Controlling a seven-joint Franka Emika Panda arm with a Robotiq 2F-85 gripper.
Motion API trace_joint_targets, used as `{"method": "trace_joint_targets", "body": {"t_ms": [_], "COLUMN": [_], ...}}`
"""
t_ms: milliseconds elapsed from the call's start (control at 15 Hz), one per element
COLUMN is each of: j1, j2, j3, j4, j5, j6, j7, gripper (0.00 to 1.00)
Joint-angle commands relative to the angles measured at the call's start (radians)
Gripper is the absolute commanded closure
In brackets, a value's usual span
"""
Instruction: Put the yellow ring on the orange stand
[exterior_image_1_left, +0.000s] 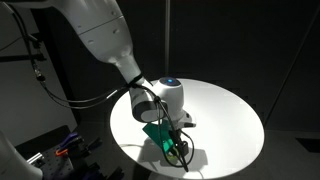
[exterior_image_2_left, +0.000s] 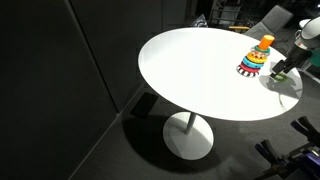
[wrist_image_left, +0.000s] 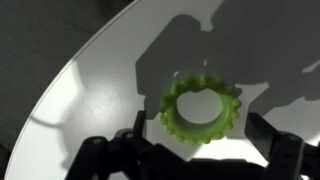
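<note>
One green ring (wrist_image_left: 172, 112), one orange stand (exterior_image_2_left: 264, 44)

No text, label, brand, number or sign can be read in any view. The arm (exterior_image_1_left: 100, 35) shows only plain white casing. In an exterior view the stand (exterior_image_2_left: 256, 58), on the desk (exterior_image_2_left: 195, 80) at the far right, is too small to tell any marking. The wrist view is blurred.

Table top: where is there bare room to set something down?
The table is bare all the way from the ring stack to the rim opposite the pincer. It is crowded only beside the stack, where the pincer hovers over the loose ring.
</note>
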Motion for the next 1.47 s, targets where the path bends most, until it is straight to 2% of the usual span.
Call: {"method": "trace_joint_targets", "body": {"t_ms": [0, 200, 267, 600, 1400], "j1": [0.007, 0.005, 0.005, 0.017, 0.064], "j2": [0.015, 0.005, -0.001, -0.06, -0.322], "j3": [-0.009, -0.005, -0.005, -0.016, -0.007], "j4": [0.02, 0.017, 0.016, -0.008, -0.056], "j5": [-0.023, -0.018, -0.016, -0.014, 0.035], "j6": [0.005, 0.0, -0.003, -0.029, -0.101], "j7": [0.036, 0.04, 0.043, 0.082, 0.111], "gripper": [0.27, 0.51, 0.52, 0.52, 0.52]}}
